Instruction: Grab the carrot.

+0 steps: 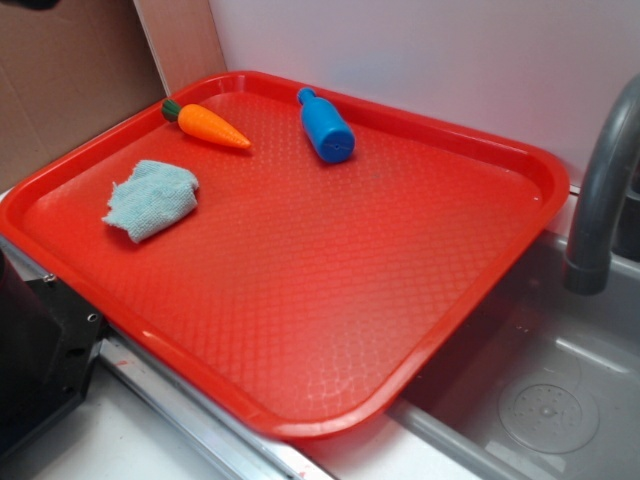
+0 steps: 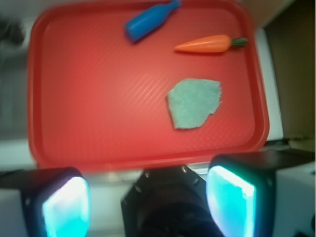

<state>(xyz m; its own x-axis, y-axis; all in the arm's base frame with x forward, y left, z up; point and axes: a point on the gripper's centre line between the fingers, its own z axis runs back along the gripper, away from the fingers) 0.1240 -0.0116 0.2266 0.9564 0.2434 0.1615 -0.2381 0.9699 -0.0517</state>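
Teal-lit pads [image 2: 65, 207] mark the gripper [image 2: 148, 205] at the bottom of the wrist view, one finger at each side with a broad gap between them, so the jaws stand wide and hold nothing. Between the fingers sits the dark round body of the robot's base. The gripper hangs off the tray [image 2: 98, 163], outside its long near rim, and touches none of the things on it; the exterior view does not show the fingers.

Nearest the gripper on the red tray lies a cloth [image 2: 193, 103], a small pale blue-green rag, flat and ragged at the edges, toward the tray's right end as the wrist camera sees it. Beyond the cloth, close to the far rim, lies the carrot [image 2: 205, 44]: orange, cone-shaped, on its side, its dark green stub pointing at the tray's right end and its tip pointing along the tray toward the bottle. Carrot and cloth are near each other but apart. The bottle [image 2: 148, 22], blue, also lies on its side by the far rim, its neck angled toward that rim, just beyond the carrot's tip without touching it.

In the exterior view the tray rests partly over a grey sink [image 1: 560, 400], with a grey faucet [image 1: 600, 190] rising beside one corner.
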